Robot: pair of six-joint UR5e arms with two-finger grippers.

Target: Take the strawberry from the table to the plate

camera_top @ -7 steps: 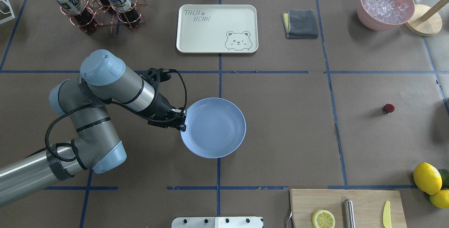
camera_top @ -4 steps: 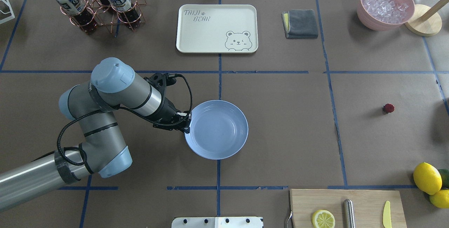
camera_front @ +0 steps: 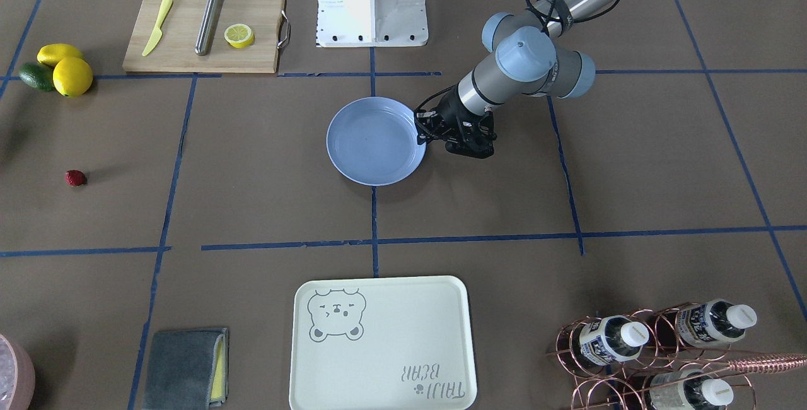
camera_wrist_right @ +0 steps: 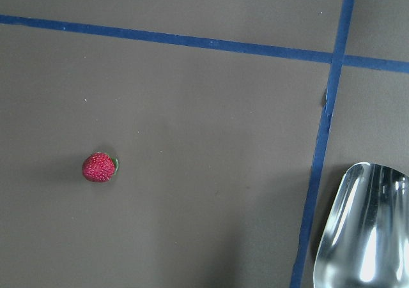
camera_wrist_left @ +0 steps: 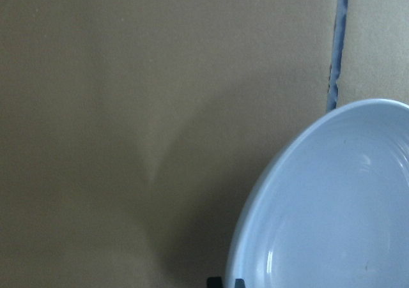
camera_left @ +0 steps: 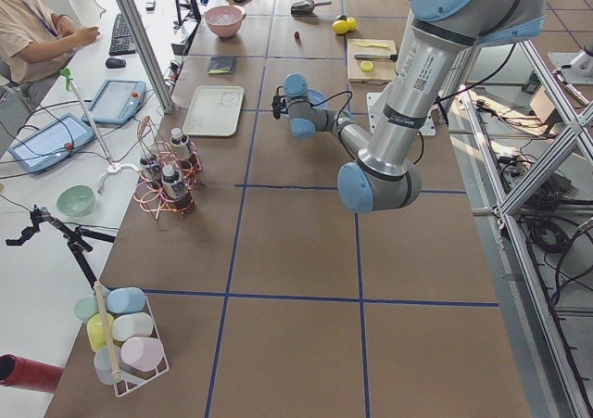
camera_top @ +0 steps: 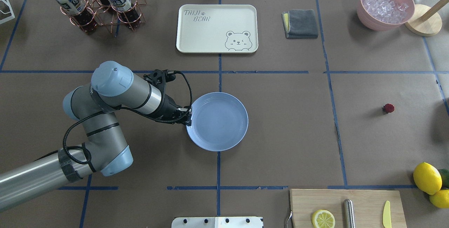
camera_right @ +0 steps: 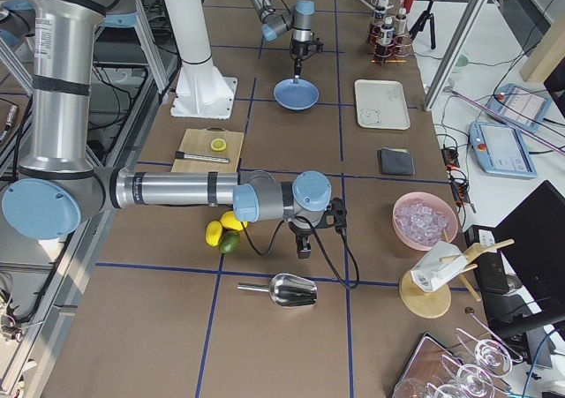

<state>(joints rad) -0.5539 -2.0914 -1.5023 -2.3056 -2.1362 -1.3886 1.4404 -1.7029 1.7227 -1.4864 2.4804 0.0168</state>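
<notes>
The small red strawberry (camera_top: 388, 108) (camera_front: 75, 178) lies alone on the brown table (camera_top: 287, 133), far on the robot's right. It also shows left of centre in the right wrist view (camera_wrist_right: 99, 167). The light blue plate (camera_top: 224, 126) (camera_front: 372, 145) is empty near the table's middle. My left gripper (camera_top: 188, 115) (camera_front: 421, 131) is shut on its rim, at the side towards the robot's left. The plate's rim (camera_wrist_left: 255, 237) fills the lower right of the left wrist view. My right gripper (camera_right: 303, 250) shows only in the exterior right view, open and empty above the table.
A cream bear tray (camera_top: 216, 28), grey cloth (camera_top: 300, 24), pink bowl of ice (camera_top: 386, 5) and bottle rack (camera_top: 101, 5) line the far side. Cutting board (camera_top: 347, 207), lemons (camera_top: 427, 178) and avocado (camera_top: 444, 177) sit near right. A metal scoop (camera_wrist_right: 361, 230) lies near the strawberry.
My left arm has carried the plate a little to the right and then towards the far side, still gripping the rim. The strawberry has not moved.
</notes>
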